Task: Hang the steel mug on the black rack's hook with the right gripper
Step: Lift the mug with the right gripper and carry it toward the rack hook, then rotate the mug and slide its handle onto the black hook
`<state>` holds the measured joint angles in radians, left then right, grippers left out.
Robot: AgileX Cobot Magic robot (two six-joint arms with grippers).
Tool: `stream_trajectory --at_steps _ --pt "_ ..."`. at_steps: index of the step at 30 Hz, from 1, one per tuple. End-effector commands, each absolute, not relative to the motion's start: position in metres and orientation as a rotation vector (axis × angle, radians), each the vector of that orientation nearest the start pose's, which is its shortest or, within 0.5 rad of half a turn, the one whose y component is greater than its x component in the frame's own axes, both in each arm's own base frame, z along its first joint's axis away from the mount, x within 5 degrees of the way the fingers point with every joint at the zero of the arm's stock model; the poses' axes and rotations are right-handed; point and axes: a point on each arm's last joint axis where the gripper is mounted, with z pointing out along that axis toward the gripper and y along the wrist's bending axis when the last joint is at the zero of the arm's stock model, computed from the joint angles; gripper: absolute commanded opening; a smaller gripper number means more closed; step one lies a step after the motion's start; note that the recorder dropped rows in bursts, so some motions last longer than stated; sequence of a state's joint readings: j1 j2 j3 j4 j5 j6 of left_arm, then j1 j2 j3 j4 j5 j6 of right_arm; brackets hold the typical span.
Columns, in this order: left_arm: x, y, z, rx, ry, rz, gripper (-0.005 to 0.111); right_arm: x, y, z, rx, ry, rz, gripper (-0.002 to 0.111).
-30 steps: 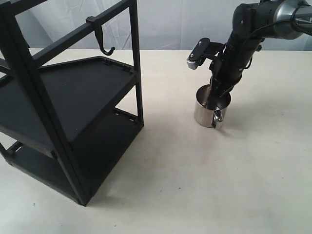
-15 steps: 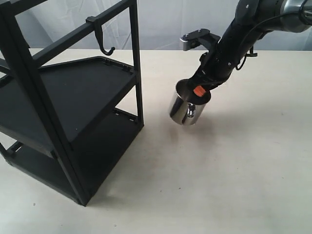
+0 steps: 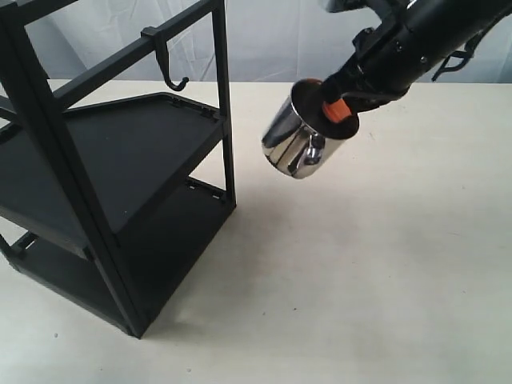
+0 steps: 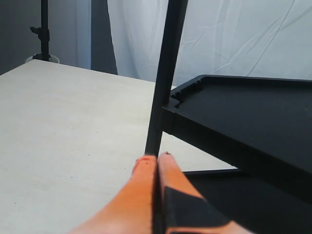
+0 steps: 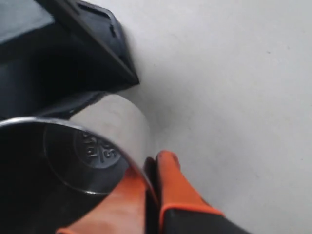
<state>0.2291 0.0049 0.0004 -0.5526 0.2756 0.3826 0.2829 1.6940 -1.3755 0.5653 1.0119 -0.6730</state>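
The steel mug (image 3: 292,146) hangs tilted in the air, its handle (image 3: 312,156) facing the camera. My right gripper (image 3: 332,108) is shut on the mug's rim, one finger inside and one outside. In the right wrist view the mug's rim and inner base (image 5: 90,151) fill the lower part, with an orange finger (image 5: 170,183) outside the wall. The black rack (image 3: 112,160) stands at the left, and the hook (image 3: 166,60) hangs from its upper bar, well left of the mug. My left gripper (image 4: 157,161) is shut with nothing in it, close to a rack post (image 4: 163,78).
The rack's flat shelves (image 3: 136,140) lie below the hook's bar. A pale tabletop (image 3: 360,272) spreads to the right and front. A white curtain (image 3: 272,32) hangs behind.
My right gripper has lifted the mug off the table and carried it up and to the left, toward the rack, tilting it. The left gripper shows no earlier view.
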Motion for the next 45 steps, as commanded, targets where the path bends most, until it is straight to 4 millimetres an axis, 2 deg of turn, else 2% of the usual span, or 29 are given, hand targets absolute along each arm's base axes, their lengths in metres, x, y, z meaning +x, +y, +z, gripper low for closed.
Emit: stream_trajectory --at_steps 1,5,9,15,19,25,30,38,45 --pt "0.056 0.0 0.193 -0.235 1.694 -0.08 0.002 0.306 0.139 0.318 -0.779 2.351 0.751 -0.001" --pt "0.056 0.0 0.193 -0.24 1.691 -0.086 0.002 0.294 0.132 0.332 -0.598 2.245 0.75 -0.001" --pt "0.056 0.0 0.193 -0.243 1.688 -0.087 0.002 0.28 0.13 0.332 -0.423 2.192 0.845 -0.001" --pt "0.056 0.0 0.193 -0.246 1.686 -0.093 0.002 0.258 0.136 0.313 -0.12 2.111 0.867 -0.001" --pt "0.056 0.0 0.193 -0.246 1.686 -0.093 0.002 0.245 0.147 0.299 0.068 2.044 0.786 -0.001" --pt "0.056 0.0 0.193 -0.246 1.686 -0.093 0.002 0.224 0.174 0.304 0.088 1.931 0.698 -0.001" --pt "0.056 0.0 0.193 -0.246 1.686 -0.093 0.002 0.207 0.192 0.309 0.096 1.865 0.697 -0.001" --pt "0.056 0.0 0.193 -0.248 1.686 -0.095 0.002 0.185 0.207 0.316 0.12 1.776 0.689 -0.001" --pt "0.056 -0.001 0.193 -0.251 1.685 -0.099 0.002 0.165 0.228 0.302 0.16 1.751 0.61 -0.001"
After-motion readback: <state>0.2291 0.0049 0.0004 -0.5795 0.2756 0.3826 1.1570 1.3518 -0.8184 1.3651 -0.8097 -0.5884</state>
